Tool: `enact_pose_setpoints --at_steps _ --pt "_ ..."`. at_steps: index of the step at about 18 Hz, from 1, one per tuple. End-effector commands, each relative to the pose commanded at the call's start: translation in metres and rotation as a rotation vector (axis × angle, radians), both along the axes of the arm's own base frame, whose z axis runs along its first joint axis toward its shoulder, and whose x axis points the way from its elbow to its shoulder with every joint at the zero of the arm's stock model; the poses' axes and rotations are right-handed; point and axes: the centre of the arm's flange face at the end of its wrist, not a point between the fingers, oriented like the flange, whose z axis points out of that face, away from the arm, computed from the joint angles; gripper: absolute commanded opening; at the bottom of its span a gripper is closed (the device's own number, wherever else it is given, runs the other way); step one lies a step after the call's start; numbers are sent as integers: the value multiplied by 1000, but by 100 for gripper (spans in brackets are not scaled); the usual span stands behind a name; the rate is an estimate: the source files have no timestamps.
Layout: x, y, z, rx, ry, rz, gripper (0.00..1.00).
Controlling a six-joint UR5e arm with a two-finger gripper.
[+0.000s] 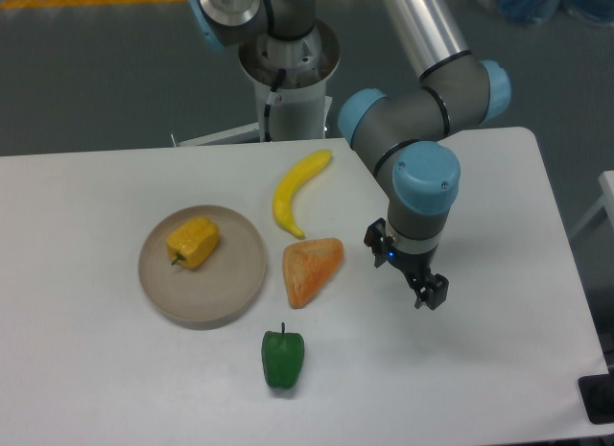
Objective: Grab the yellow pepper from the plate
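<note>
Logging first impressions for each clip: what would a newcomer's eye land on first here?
Probably the yellow pepper, lying on the plate left of centre. Next, the grey-and-blue arm reaching in from the top, its gripper over bare table at right, holding nothing. Between them lie a banana and an orange wedge.

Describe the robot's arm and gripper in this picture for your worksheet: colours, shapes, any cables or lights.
The arm is built from silver-grey metal tubes joined by rounded grey joints with light-blue caps. A thin black cable runs down the white-and-grey base column. The gripper is small and black, with two short fingers and a tiny blue light on its body.
</note>
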Motion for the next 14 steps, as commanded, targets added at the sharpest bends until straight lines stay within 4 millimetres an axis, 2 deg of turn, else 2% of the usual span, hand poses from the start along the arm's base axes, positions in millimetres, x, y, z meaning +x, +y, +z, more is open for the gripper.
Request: enact_pose_setpoints --at_steps 5,8,9,11,13,14 --pt "-2 1 1 2 0 3 100" --pt "3 -3 -7 -13 -13 3 100" --pt "7 -4 -4 -10 -12 -3 100" --pt "19 -2 5 14 -31 -21 100" --pt "51 -1 22 94 -102 -40 100" --pt "76 1 32 110 -117 -65 100"
